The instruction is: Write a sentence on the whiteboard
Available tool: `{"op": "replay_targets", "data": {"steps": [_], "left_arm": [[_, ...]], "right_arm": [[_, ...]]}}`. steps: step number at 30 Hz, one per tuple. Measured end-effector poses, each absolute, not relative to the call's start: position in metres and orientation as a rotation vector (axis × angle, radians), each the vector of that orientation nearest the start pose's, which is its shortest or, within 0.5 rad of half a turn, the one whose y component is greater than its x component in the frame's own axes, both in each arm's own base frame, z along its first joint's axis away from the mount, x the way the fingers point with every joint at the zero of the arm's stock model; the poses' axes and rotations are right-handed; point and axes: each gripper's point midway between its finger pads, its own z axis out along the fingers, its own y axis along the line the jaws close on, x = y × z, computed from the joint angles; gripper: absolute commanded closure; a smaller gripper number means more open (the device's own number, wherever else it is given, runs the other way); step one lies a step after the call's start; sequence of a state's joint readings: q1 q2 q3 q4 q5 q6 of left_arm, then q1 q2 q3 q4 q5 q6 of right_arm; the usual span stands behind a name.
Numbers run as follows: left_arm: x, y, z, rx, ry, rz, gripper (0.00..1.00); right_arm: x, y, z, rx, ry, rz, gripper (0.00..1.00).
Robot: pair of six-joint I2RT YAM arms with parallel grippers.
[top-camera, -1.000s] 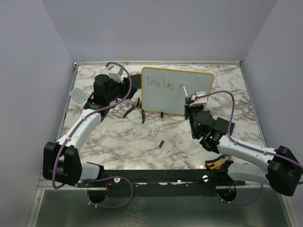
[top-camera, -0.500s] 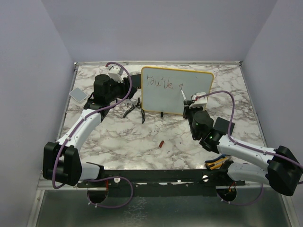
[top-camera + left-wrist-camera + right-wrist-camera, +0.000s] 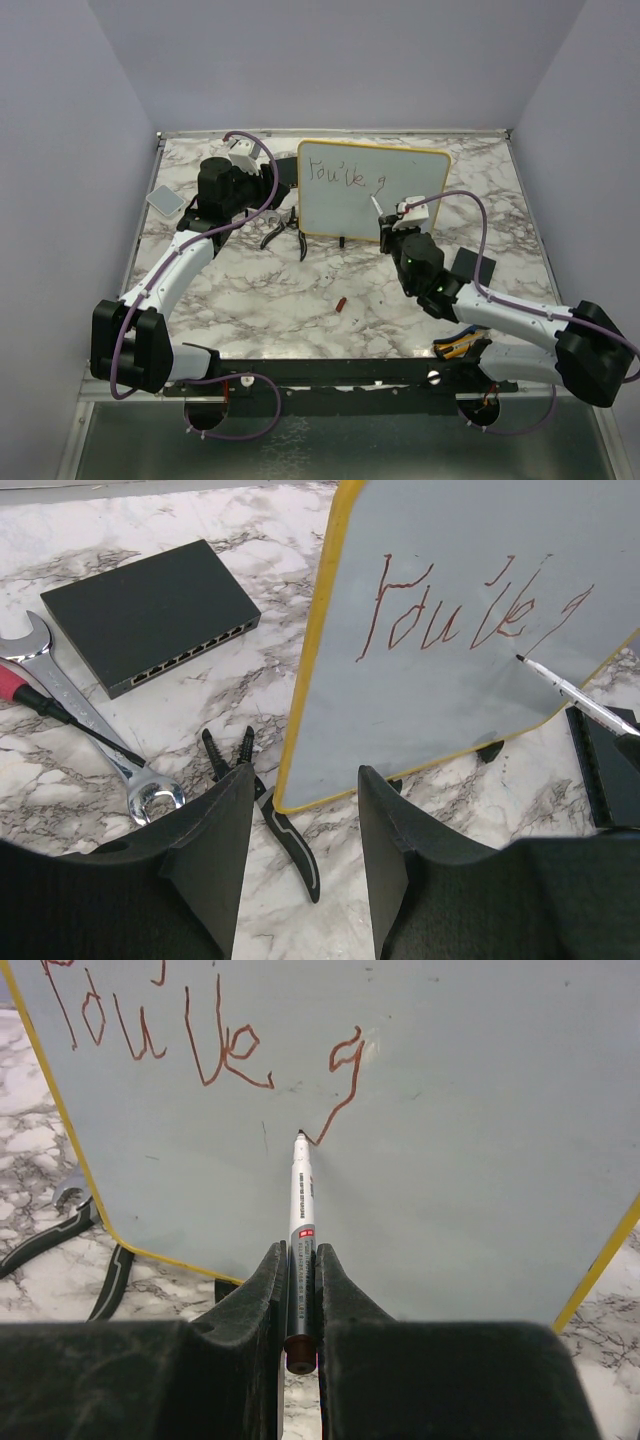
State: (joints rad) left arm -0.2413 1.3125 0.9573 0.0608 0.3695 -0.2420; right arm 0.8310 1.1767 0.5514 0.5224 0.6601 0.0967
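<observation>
Right wrist | your right gripper (image 3: 298, 1260) pinches slim white marker (image 3: 301, 1205); tip meets smooth yellow-framed whiteboard (image 3: 470, 1180) below thin reddish sentence (image 3: 200, 1050) | left gripper (image 3: 300, 800) fingers apart, holding nothing

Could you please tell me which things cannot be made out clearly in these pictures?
Top view: the small red object on the table is too small to identify.
Left wrist view: the whiteboard is cut off by the top and right frame edges.
Right wrist view: the pliers are mostly hidden behind the whiteboard.
</observation>
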Motion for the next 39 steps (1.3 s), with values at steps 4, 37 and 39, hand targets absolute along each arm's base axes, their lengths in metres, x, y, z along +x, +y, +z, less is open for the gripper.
{"op": "replay_targets", "data": {"steps": [4,37,39], "left_arm": [[0.386,-0.17,0.233,0.26,1.882,-0.676,0.52],[0.386,-0.17,0.234,0.26,1.881,-0.676,0.52],[0.386,-0.17,0.234,0.26,1.881,-0.676,0.52]], "right_arm": [[0.319,0.2,0.21,-0.116,1.626,0.192,0.99],[0.313,0.158,0.234,-0.035,1.548,0.066,0.99],[0.314,0.158,0.233,-0.04,1.546,0.06,0.99]]}}
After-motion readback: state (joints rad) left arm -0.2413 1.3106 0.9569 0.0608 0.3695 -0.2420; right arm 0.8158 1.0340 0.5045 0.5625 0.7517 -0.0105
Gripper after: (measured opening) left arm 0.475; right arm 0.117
